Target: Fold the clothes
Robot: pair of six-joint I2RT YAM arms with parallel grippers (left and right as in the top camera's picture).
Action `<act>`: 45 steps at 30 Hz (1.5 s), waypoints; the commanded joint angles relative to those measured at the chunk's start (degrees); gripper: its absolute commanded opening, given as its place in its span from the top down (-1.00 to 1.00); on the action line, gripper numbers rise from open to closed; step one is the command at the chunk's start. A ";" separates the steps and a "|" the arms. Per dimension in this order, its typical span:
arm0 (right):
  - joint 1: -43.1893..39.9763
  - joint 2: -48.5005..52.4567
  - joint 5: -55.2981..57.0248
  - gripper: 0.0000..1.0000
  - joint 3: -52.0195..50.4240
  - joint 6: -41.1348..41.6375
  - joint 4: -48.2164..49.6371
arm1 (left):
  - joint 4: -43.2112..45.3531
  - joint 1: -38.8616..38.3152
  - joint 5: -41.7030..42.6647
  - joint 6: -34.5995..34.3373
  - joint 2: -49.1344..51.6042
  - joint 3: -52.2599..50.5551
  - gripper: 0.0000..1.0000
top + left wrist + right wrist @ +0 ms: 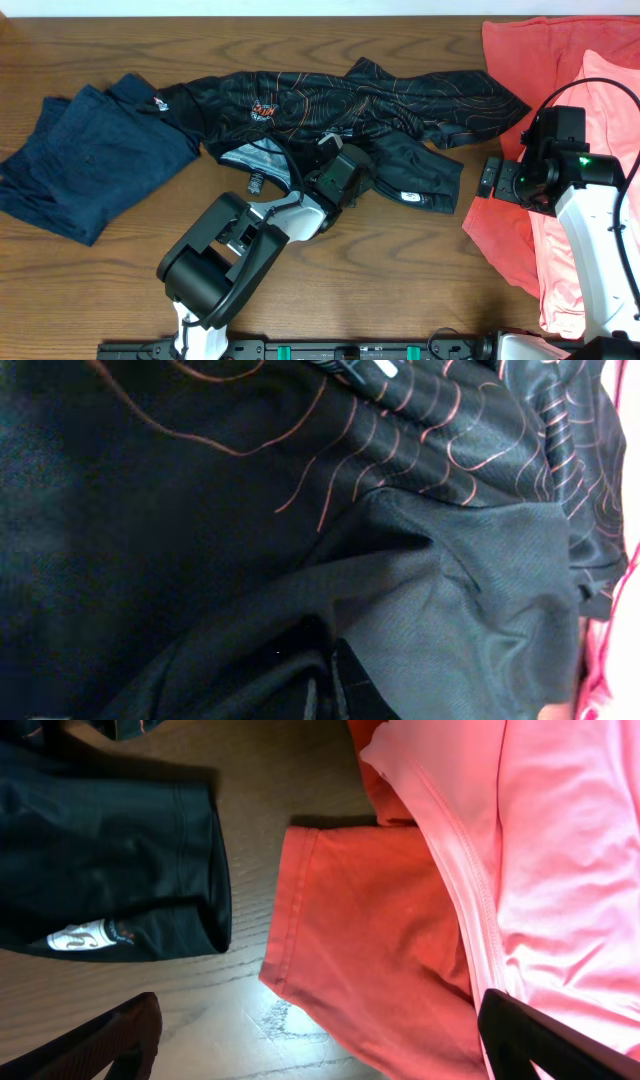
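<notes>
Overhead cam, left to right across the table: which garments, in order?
navy garment → black jersey → pile of red and pink shirts

You will find no text you can read here. The black jersey (400, 100) bears an orange and white logo (262, 108) and a white mark (85, 933) near its hem, both too blurred. The jersey's sleeve (90, 160) has a small white mark, also illegible.
</notes>
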 commanded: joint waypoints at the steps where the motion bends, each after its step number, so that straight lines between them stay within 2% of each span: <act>1: -0.48 -0.66 -0.24 -0.99 0.42 -0.46 -0.09 | -3.89 2.43 2.14 8.68 1.03 -2.54 0.87; 3: -0.48 -0.66 -0.24 -0.98 0.42 -0.46 -0.17 | -7.82 4.13 5.60 13.11 -2.64 -2.54 0.88; 6: -0.48 -0.66 -0.24 -0.96 0.42 -0.46 -0.24 | -20.63 7.39 8.28 16.74 -11.39 -2.54 0.88; 10: -0.48 -0.46 -0.26 -0.83 0.42 -0.44 -0.26 | -42.23 13.11 7.04 21.24 -25.44 -2.54 0.88; 14: -0.46 -0.15 -2.10 -0.76 0.42 -0.44 -0.26 | -61.48 21.31 1.97 21.40 -38.88 -2.54 0.88; 17: -0.39 0.07 -4.79 -0.68 0.35 -0.44 -0.22 | -69.79 28.00 0.28 24.04 -47.01 -2.54 0.88; 21: -0.13 0.72 -6.75 -0.62 0.28 -0.44 0.22 | -73.79 36.65 0.31 28.11 -55.10 -2.54 0.88; 25: 1.18 2.01 -11.08 -0.60 -0.61 -1.14 0.37 | -74.84 42.32 0.37 29.11 -58.93 -2.54 0.88; 33: 8.07 7.67 -18.86 -0.62 -7.43 -1.31 1.29 | -77.09 43.30 0.35 29.75 -57.13 -2.56 0.88; 37: 10.99 9.90 -20.35 -0.64 -12.07 3.82 1.92 | -77.72 43.30 0.37 30.18 -54.90 -2.54 0.88; 40: 12.09 10.10 -20.37 -0.64 -17.31 9.11 8.59 | -77.81 43.30 0.39 30.18 -52.74 -2.54 0.88; 45: 12.20 10.12 -20.35 -0.61 -22.73 12.96 21.16 | -78.16 43.30 0.39 30.23 -50.95 -2.54 0.88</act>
